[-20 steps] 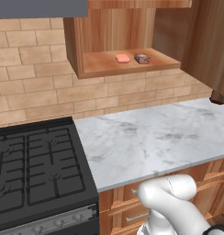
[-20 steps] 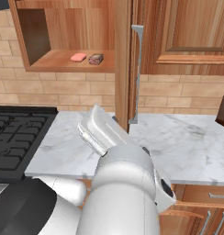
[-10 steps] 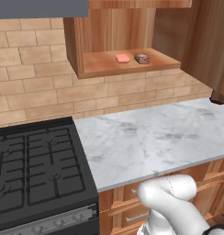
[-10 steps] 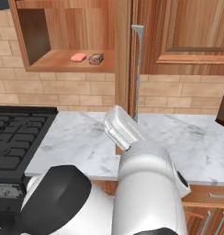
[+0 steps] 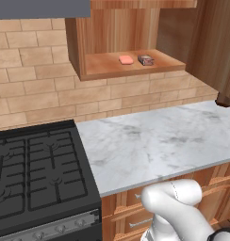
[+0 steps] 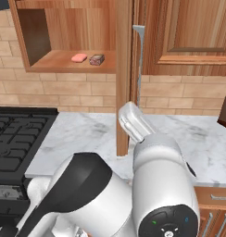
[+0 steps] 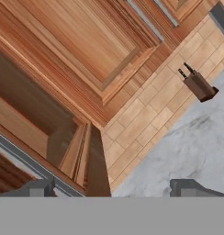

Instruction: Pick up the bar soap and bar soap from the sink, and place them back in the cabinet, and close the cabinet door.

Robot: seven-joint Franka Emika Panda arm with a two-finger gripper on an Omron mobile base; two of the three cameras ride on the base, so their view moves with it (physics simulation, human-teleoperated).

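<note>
**Soaps shelved, door left open**

Both bar soaps, the pink bar (image 5: 126,60) and the darker bar (image 5: 145,60), are seen lying side by side in the cabinet (image 5: 88,70). The cabinet door (image 6: 124,78) stands open, edge-on. The gripper (image 7: 116,188) is spread wide and holds nothing. A glancing push on the door's edge could be missed or slip, leaving it ajar.

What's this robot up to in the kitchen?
It is tidying soap away. Two bars, a pink soap and a darker soap, already sit side by side on the shelf of the open wall cabinet. The cabinet door stands swung out, edge-on, not yet closed. The tool holds nothing, its fingers spread apart, pointing toward the door and the brick wall.
</note>
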